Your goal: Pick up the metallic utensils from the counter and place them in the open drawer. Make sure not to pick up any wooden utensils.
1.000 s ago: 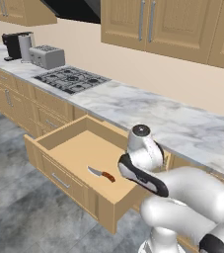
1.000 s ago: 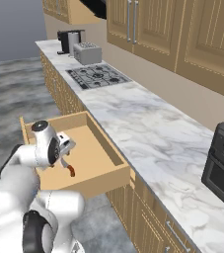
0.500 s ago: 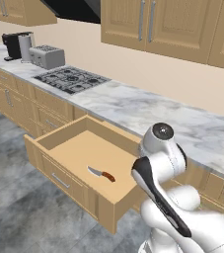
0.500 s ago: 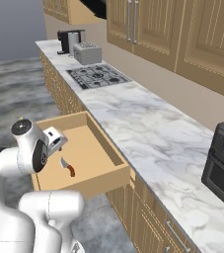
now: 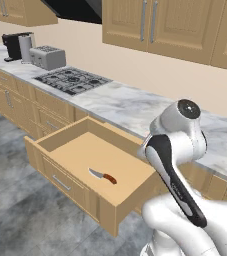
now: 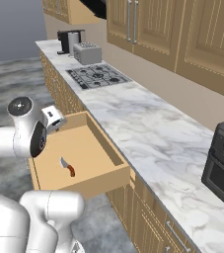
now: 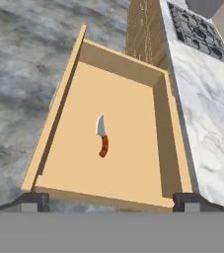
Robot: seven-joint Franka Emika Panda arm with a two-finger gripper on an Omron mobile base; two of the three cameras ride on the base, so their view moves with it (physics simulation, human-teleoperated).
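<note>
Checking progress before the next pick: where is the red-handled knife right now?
The knife lies flat on the floor of the open drawer, near its middle and apart from every wall, below the marble counter right of the stove; the pincer is open above it.

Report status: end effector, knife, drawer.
End effector open, empty, above the open drawer. Knife lies flat on the drawer floor, clear of the walls. Nothing in the way.
</note>
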